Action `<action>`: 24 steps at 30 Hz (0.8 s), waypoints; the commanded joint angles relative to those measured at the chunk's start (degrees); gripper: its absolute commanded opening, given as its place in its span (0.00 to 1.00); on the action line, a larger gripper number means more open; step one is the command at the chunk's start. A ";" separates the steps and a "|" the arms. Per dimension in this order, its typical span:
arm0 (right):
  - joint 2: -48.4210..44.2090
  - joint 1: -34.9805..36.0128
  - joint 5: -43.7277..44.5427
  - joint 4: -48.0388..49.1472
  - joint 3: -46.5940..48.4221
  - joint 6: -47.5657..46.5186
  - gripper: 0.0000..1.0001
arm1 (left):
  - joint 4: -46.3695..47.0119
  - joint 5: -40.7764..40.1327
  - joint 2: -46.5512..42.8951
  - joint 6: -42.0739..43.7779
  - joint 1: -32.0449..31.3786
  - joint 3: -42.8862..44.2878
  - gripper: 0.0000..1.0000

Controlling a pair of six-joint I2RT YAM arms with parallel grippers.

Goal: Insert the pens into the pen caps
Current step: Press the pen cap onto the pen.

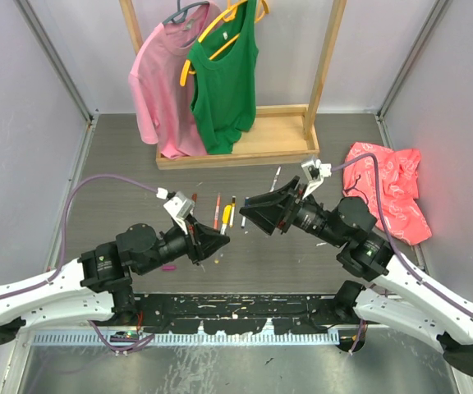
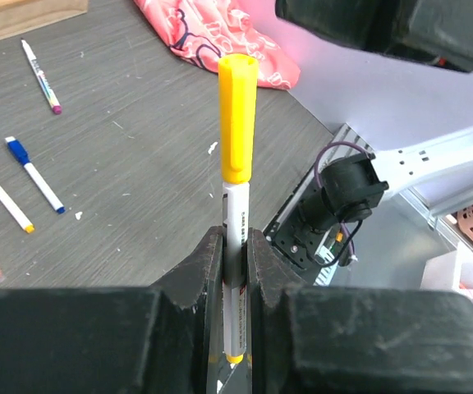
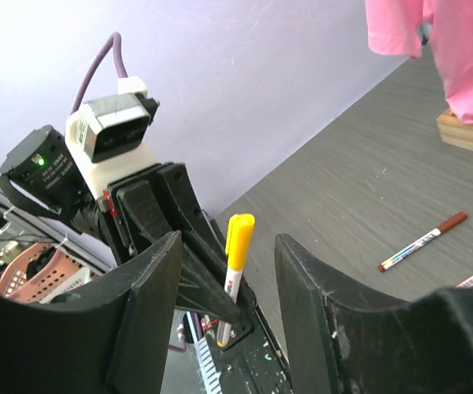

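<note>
A white-barrelled pen (image 2: 236,217) with a yellow pen cap (image 2: 237,115) fitted on its tip stands upright in my left gripper (image 2: 236,246), which is shut on the barrel. In the top view that capped pen (image 1: 227,215) sits between my left gripper (image 1: 221,238) and my right gripper (image 1: 245,213). My right gripper (image 3: 227,254) is open, its fingers (image 3: 150,279) standing apart short of the yellow cap (image 3: 239,238) without touching it. Other pens lie on the table: a blue-capped one (image 2: 35,175), a purple-tipped one (image 2: 41,76) and a brown-capped one (image 3: 424,240).
A wooden rack base (image 1: 261,139) with a pink shirt (image 1: 164,78) and a green top (image 1: 224,82) stands at the back. A red cloth (image 1: 388,189) lies at the right. A small magenta cap (image 1: 168,267) lies near the left arm. Loose pens (image 1: 217,209) lie mid-table.
</note>
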 commanded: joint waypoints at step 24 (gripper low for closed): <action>6.00 0.19 -10.29 7.68 3.46 -0.28 0.56 | 7.51 10.88 2.29 1.46 0.12 1.81 0.00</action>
